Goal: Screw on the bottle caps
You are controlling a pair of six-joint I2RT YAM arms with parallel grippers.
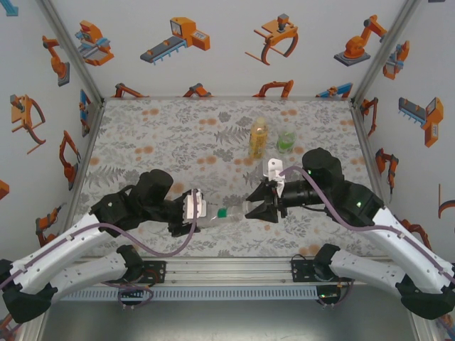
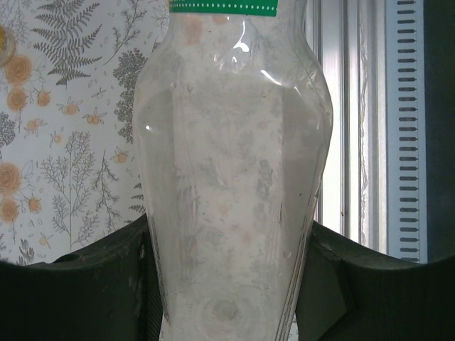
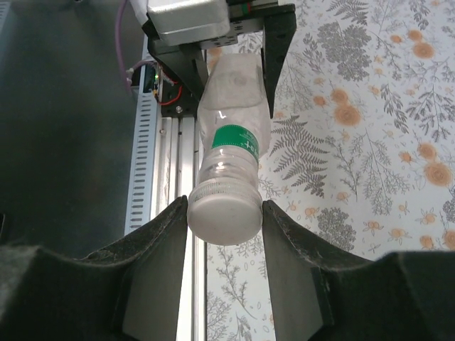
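A clear bottle (image 1: pixel 226 212) with a green band is held in the air above the front part of the table, between the two arms. My left gripper (image 1: pixel 190 209) is shut on its lower body, and in the left wrist view the dark fingers (image 2: pixel 85 291) press both sides of the clear bottle (image 2: pixel 227 177). My right gripper (image 1: pixel 257 208) is at the bottle's mouth. In the right wrist view its jaws touch both sides of the white cap (image 3: pixel 225 220), which sits on the bottle's neck (image 3: pixel 229 167). The right gripper (image 3: pixel 225 213) is shut on that cap.
An amber-yellow bottle (image 1: pixel 258 137) and a shorter greenish bottle (image 1: pixel 286 139) stand upright a little right of centre, toward the back of the floral table (image 1: pixel 156 142). A metal rail (image 1: pixel 213 270) runs along the near edge under the arms. Patterned walls close in three sides.
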